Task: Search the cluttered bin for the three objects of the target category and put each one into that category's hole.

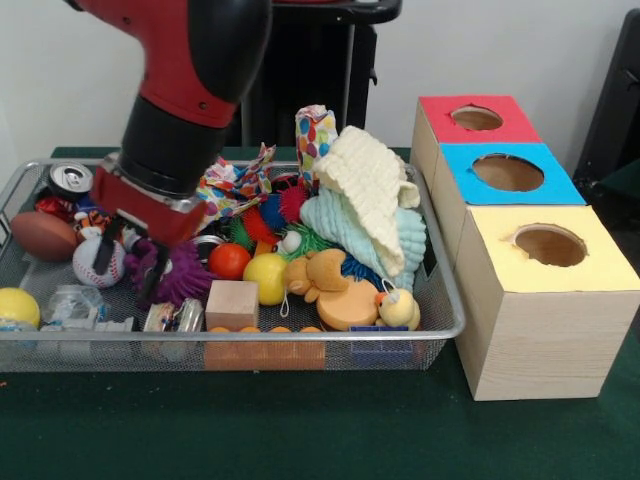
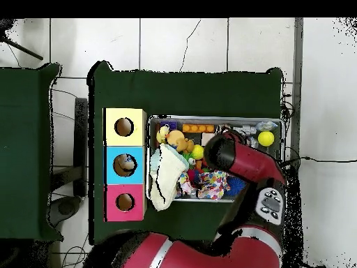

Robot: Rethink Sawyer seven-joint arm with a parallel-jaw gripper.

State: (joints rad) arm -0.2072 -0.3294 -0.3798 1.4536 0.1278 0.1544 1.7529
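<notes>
The jaws stand apart, tips of the gripper (image 1: 125, 262) above a purple spiky ball (image 1: 172, 272) and the baseball (image 1: 98, 262). No writing is legible. The arm (image 1: 185, 90) slants down into the wire bin (image 1: 440, 290).

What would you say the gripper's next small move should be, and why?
Probably a short straight descent: the gripper hangs low in the wire bin, its dark fingers apart above the purple spiky toy and the baseball. Whether they already touch either isn't clear.
</notes>
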